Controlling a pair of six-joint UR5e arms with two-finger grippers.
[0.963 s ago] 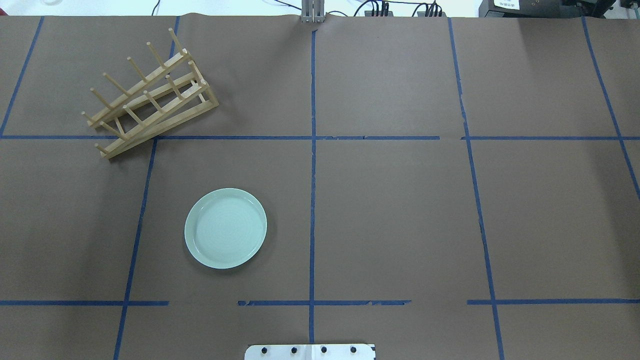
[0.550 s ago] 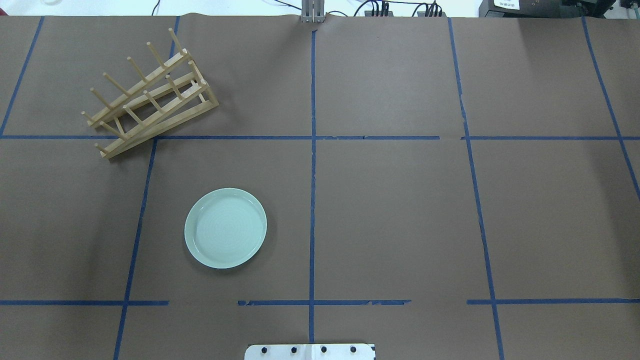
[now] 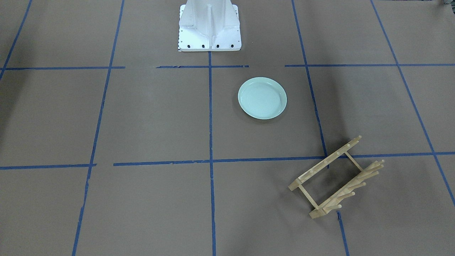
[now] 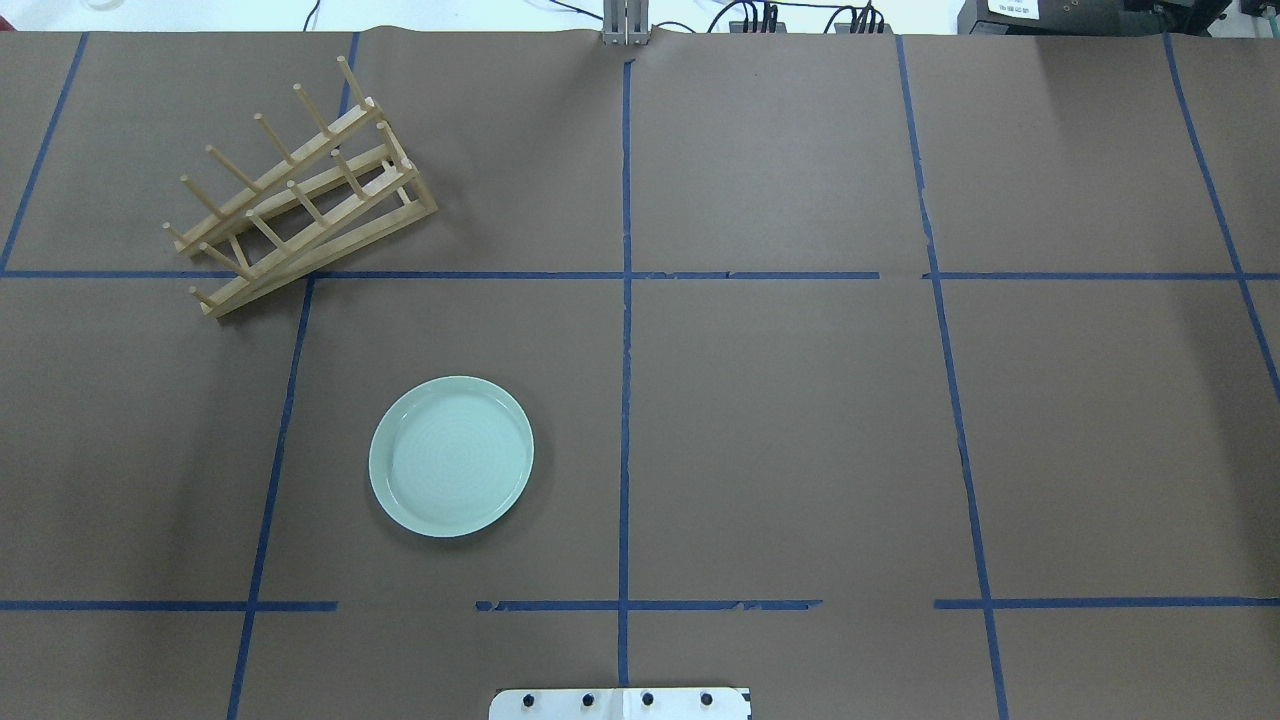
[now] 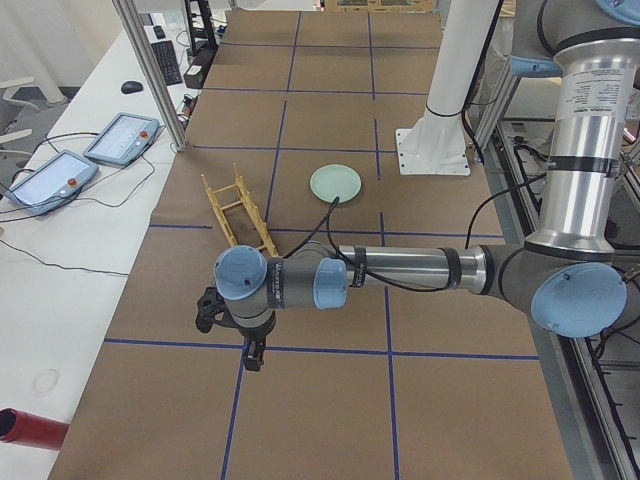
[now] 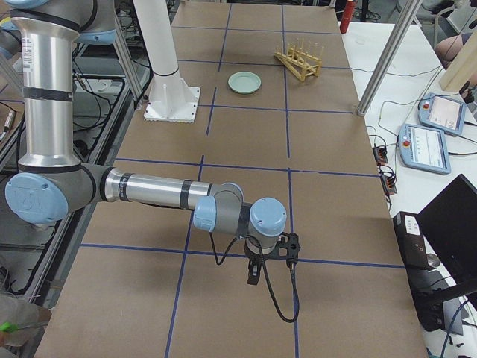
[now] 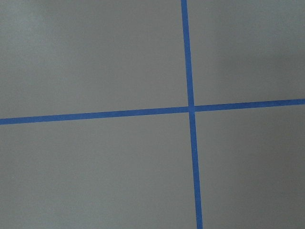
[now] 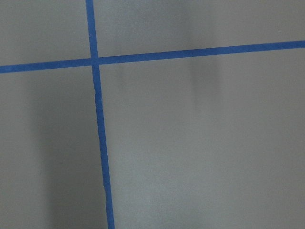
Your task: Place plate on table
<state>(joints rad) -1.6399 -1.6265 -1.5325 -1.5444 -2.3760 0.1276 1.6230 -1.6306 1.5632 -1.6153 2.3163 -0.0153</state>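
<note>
plate [image 4: 451,456], one only, lies flat on the table [image 4: 800,420] in the robot's left half, well apart from the single wooden peg rack [image 4: 300,190]. left gripper [image 5: 252,355] and right gripper [image 6: 253,276] show only in the side views, far from the plate; whether either is open or closed cannot be told. the white robot base [image 4: 620,704] is cut off by the overhead edge. a far-corner label [image 4: 1012,8] is unreadable
</note>
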